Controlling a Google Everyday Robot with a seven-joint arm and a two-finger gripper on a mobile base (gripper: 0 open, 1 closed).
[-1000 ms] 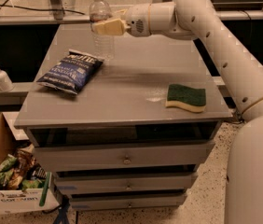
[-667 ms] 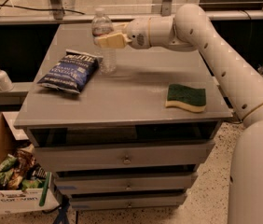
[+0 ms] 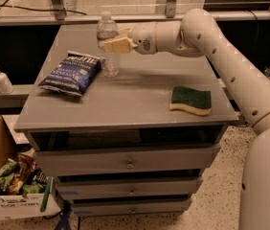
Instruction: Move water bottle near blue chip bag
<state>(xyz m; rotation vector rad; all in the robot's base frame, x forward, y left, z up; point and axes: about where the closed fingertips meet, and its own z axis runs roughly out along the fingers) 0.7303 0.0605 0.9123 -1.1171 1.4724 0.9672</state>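
The water bottle [image 3: 109,46], clear with a white cap, stands upright on the grey cabinet top [image 3: 125,99], right beside the blue chip bag [image 3: 73,73]. The bag is dark navy with white lettering and lies flat at the left of the top. My gripper [image 3: 112,44] reaches in from the right and is opening around the bottle's upper half. One tan finger [image 3: 118,45] crosses the front of the bottle. The bottle's base is at or very near the surface.
A green and yellow sponge [image 3: 191,100] lies at the right of the cabinet top. A white pump dispenser [image 3: 0,78] stands on a ledge at the left. A cardboard box of snack packets [image 3: 15,178] sits on the floor at the lower left. Drawers [image 3: 129,163] face the front.
My gripper has carried the water bottle down and slightly forward, from above the back of the top to a spot right beside the chip bag. The bag has shifted slightly; the sponge has not moved.
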